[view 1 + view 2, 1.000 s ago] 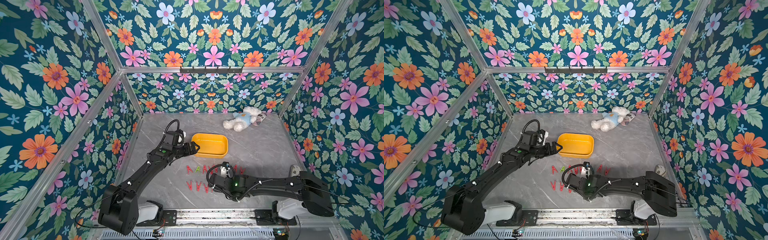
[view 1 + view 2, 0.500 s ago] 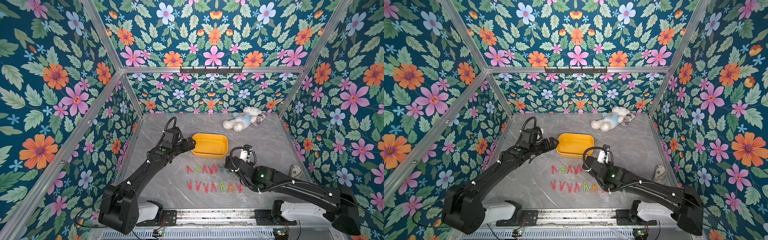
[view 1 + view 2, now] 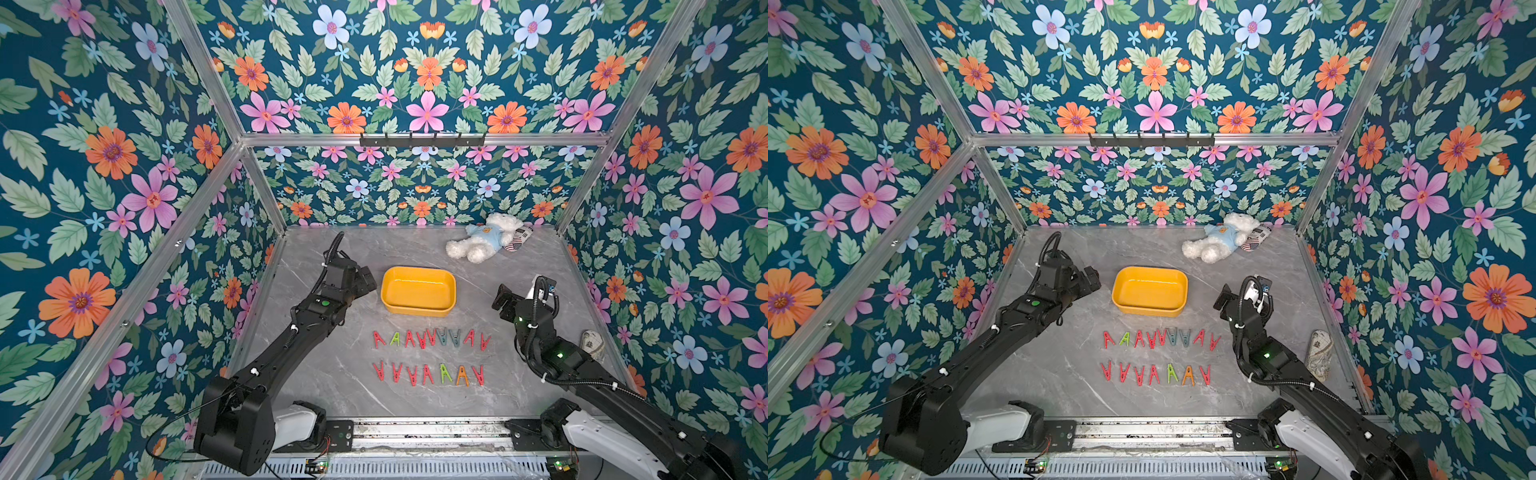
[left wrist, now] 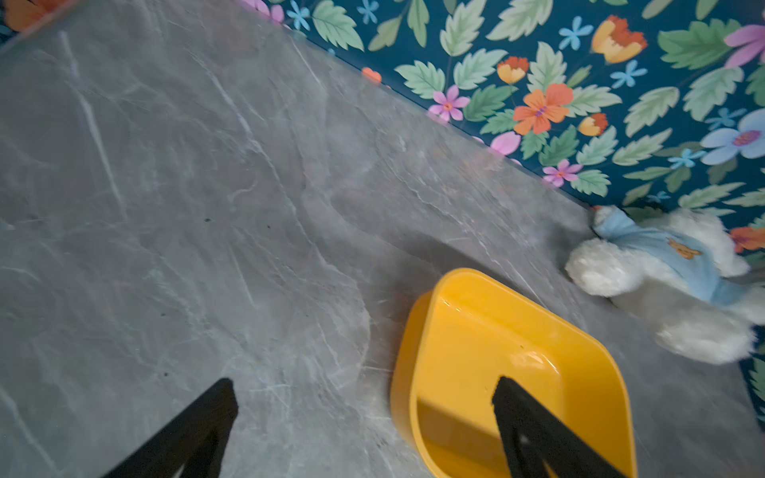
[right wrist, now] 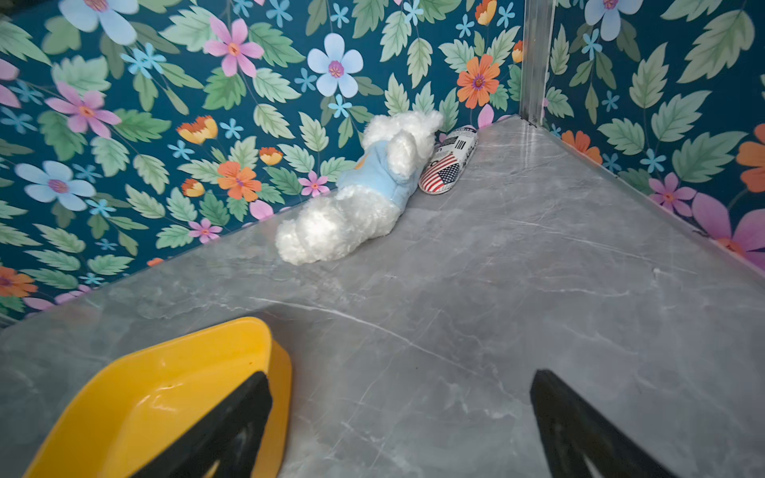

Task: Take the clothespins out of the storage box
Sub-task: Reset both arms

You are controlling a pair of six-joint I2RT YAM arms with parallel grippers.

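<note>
We see the storage box (image 3: 417,311) mid-counter (image 3: 332,386), with the clothespins (image 3: 430,337) lying outside it in two rows on the counter, just in front of it. Our left claw (image 4: 364,380) hovers at the box's left end and our right claw (image 5: 401,376) off to its right. Both gape wide, holding nothing.

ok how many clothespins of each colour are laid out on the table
red clothespins: 11
green clothespins: 2
grey-blue clothespins: 2
orange clothespins: 1
total: 16
The middle of the far row is crowded, so the red count could be off by one.
</note>
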